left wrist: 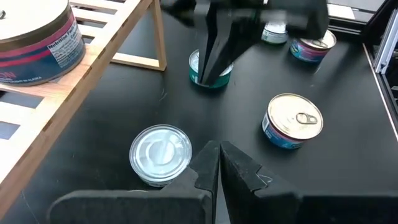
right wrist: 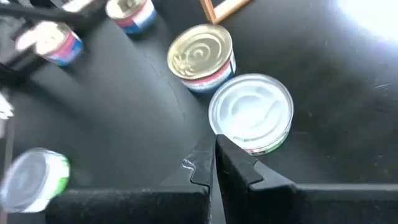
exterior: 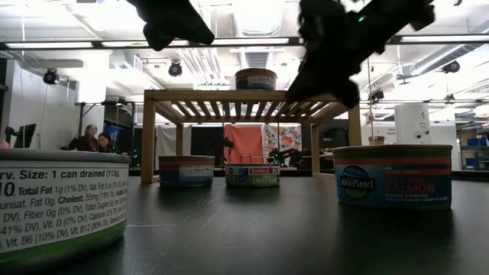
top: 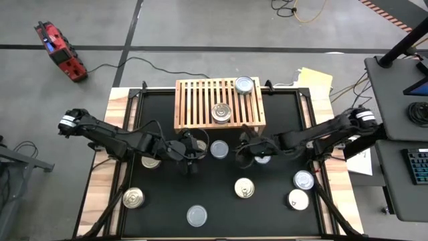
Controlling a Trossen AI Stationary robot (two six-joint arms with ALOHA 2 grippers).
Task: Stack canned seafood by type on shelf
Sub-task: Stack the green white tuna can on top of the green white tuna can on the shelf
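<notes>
Task status: early stage. Two short round metal tins stand on the slatted top of the low light-wood shelf [top: 219,104]: a silver-lidded tin [top: 244,85] at a far corner and a second silver-lidded tin [top: 222,112] near the front edge. They stand apart in a single layer; nothing is stacked yet.

Remaining stock: nine round tins show on the black desk [top: 167,204].
- A pale-lidded tin [top: 219,148] lies between the two hands, just in front of the shelf, with a gold-lidded tin beside it by the left hand.
- A tin [top: 151,161] lies partly under the left arm, outboard of the left hand [top: 189,163].
- A tin [top: 263,158] lies directly beneath the right hand [top: 243,156]; only part of it shows.
- A gold-lidded tin with a pull tab [top: 244,188] lies on the operator side of the right hand.
- Two tins [top: 303,179] [top: 298,199] lie outboard of the right hand, near the desk edge.
- A gold-toned tin [top: 134,197] and a whitish-lidded tin [top: 196,215] lie well away from the left hand, toward the front edge.

Hand state: both hands have their fingers pressed together and hold nothing. Both hover low over the desk in front of the shelf.

Assessment: most of the work remains. Matching tins by type depends on the side labels.
</notes>
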